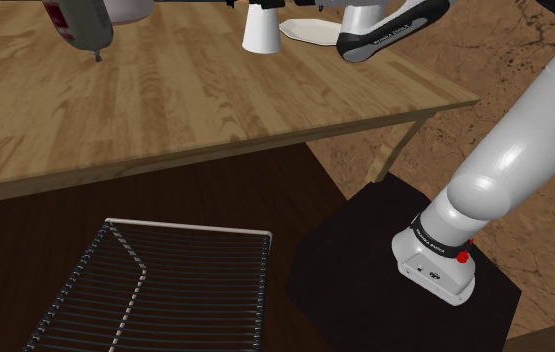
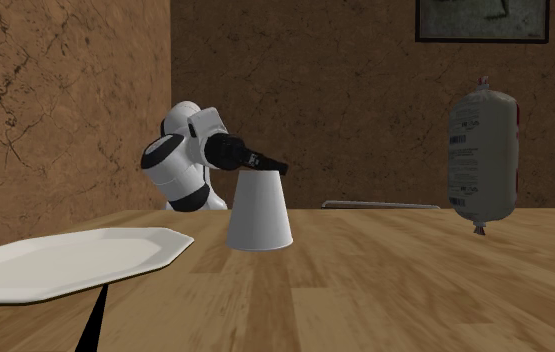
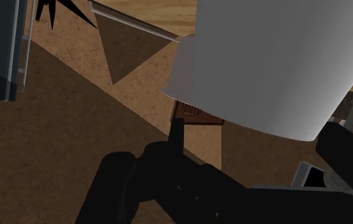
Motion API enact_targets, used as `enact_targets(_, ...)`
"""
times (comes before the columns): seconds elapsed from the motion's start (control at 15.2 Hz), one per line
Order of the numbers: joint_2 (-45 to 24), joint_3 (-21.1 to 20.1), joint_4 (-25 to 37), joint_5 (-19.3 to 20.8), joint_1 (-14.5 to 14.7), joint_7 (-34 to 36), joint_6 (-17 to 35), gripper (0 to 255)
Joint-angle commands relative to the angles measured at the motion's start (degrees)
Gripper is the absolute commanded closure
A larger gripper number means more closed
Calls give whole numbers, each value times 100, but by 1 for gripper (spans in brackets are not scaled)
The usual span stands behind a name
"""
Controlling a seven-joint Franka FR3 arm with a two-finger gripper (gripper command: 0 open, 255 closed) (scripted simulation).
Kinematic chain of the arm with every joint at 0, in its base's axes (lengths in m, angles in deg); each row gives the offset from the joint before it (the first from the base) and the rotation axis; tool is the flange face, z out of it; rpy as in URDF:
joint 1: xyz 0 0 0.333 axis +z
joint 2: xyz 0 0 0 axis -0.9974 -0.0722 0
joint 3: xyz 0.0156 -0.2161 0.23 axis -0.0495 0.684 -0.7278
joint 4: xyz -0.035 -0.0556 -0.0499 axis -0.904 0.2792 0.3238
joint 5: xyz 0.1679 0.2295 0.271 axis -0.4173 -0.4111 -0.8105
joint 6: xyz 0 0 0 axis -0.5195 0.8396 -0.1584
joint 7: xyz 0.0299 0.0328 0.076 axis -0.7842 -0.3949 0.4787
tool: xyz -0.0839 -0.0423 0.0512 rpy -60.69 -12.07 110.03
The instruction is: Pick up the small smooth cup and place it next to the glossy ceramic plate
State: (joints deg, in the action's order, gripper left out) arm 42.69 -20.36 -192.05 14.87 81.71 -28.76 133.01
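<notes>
White cup point(image 2: 258, 212) on table point(image 2: 385, 285), pincer point(image 2: 273, 167) at top

We see a light wooden plank counter point(image 1: 165, 100) with a pale wooden leg point(image 1: 393, 158) under one corner. Below its long edge spreads a dark brown floor point(image 1: 25, 240), where a grey wire rack point(image 1: 155, 290) lies. Behind the counter rise rough, cracked brown walls point(image 2: 55, 100), one bearing a dark framed picture point(image 2: 480, 20).

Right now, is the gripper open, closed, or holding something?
Gripper: cannot be told; it is at the top of the upside-down white cup.
</notes>
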Motion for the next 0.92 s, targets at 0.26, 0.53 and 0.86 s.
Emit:
enact_targets(0.26,563,141,-497,390,-136,216,143,0)
enact_targets(0.53,711,184,-617,505,-170,283,179,0)
enact_targets(0.86,710,184,-616,504,-169,282,179,0)
